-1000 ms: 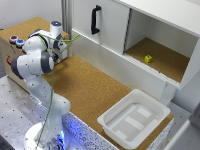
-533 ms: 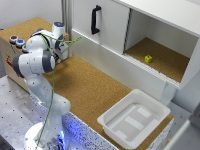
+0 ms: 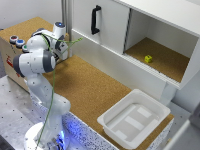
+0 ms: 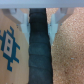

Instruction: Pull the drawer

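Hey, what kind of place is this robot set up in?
Most likely a robotics lab test bench, not a real kitchen: a Panda arm mounted beside a cork-topped table, a plain white mock cabinet, and a white bin.

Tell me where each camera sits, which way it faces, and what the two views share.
Exterior view: raised and off the arm, looking down across the cork counter, white cabinet and white tray; the whole arm shows.
Wrist view: on the wrist, facing close onto a dark strip between two pale fingers.
Shared: the cork surface.
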You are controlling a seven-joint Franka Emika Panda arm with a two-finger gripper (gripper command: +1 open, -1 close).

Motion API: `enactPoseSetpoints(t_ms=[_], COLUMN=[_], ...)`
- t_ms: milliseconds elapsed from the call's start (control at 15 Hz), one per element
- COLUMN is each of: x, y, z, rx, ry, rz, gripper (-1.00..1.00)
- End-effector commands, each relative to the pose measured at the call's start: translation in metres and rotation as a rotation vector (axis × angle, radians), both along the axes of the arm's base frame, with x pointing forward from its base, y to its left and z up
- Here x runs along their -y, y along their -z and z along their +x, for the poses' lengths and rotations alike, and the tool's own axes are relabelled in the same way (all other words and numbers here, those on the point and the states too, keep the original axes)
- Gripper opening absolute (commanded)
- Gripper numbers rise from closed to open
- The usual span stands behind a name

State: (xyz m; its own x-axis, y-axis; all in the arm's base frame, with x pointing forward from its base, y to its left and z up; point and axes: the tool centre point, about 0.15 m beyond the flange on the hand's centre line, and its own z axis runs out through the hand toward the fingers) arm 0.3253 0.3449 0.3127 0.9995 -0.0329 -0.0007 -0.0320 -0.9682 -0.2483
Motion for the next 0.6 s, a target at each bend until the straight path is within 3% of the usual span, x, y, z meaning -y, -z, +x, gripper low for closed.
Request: enactPoseSetpoints(t_ms=[0,533], x=[-0.005,0.035], y=[0.020,0.025], z=[0.009,0.018], rx=[-0.101,-0.134], ry=[-0.047,0.005], rz=[-0.008,-0.002], gripper=[-1.00,-1.00])
